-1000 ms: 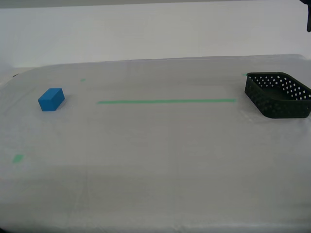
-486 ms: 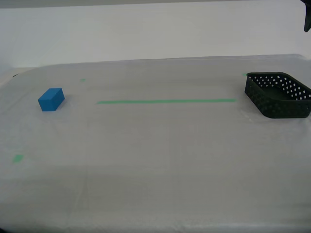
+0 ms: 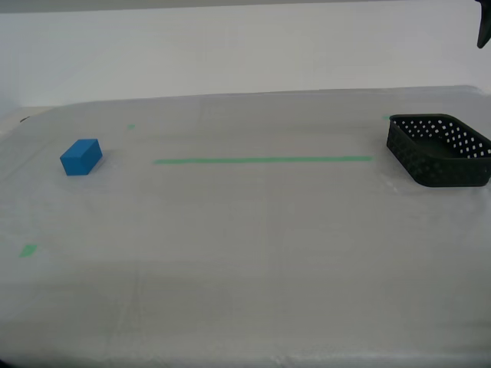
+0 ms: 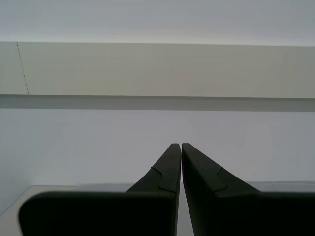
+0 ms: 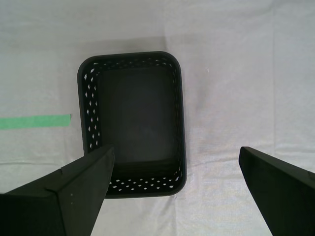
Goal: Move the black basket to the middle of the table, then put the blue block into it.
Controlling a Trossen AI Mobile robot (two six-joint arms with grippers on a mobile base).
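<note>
- Black basket [image 3: 439, 150] sits on the bench [image 3: 261, 253] at the exterior view's far right, cut by the frame edge, just past the right end of the green tape line [image 3: 263, 160].
- Basket is upright and empty; first wrist view looks straight down into it [image 5: 133, 123].
- My first end effector [image 5: 177, 169] hangs above the basket, released: fingers [image 5: 78, 187] spread wide, touching nothing. One finger overlaps the basket's near corner in the first wrist view, the other is over bare cloth beside it.
- End of the tape line [image 5: 34, 121] shows beside the basket in the first wrist view.
- Blue block [image 3: 80, 156] lies on the bench at the exterior view's far left, well apart from the basket, beyond the tape line's other end.
- Small green marks on the cloth: one behind the block [image 3: 130, 126], one nearer the camera [image 3: 28, 250].
- My second end effector [image 4: 177, 145] is clenched on nothing, tips together, pointing at a plain wall [image 4: 157, 69].
- Dark bit of an arm [image 3: 484, 27] pokes in at the exterior view's top right corner; can't tell which arm.
</note>
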